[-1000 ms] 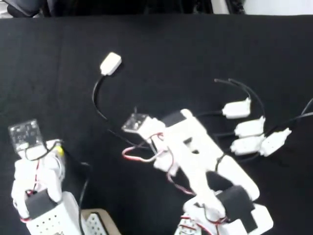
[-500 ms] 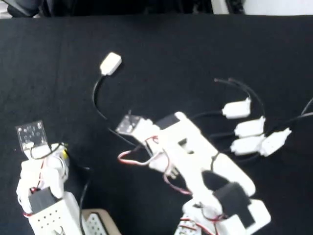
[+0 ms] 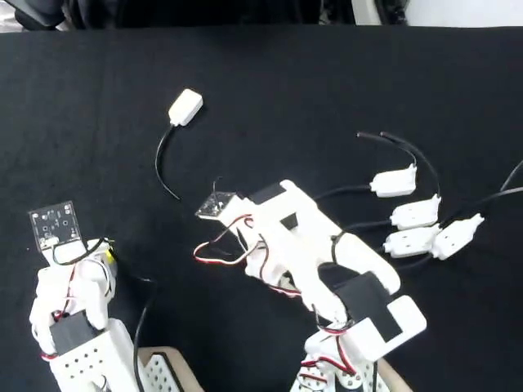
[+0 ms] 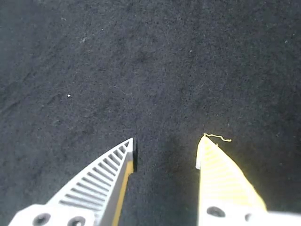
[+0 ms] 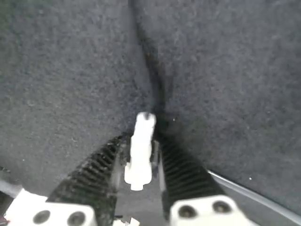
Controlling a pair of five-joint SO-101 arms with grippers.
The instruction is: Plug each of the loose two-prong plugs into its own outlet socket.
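right gripper point(image 5: 141, 140) is clamped on a small white plug point(image 5: 140, 157), pinched by its flat sides so it pokes out straight between the fingers; my guess is that's so it can be lined up with a socket. its black cable point(image 5: 149, 80) trails away over the table point(image 3: 327, 90); from above there's another white end point(image 3: 185, 107) with its own short cable lying loose, well apart from the white connectors point(image 3: 415, 215) bunched at the right. can't tell which of those are free sockets. left gripper point(image 4: 167, 138) hangs low near its own base, fingers spread, nothing between them, just black table below; probably parked out of the way, or ready to steady a socket
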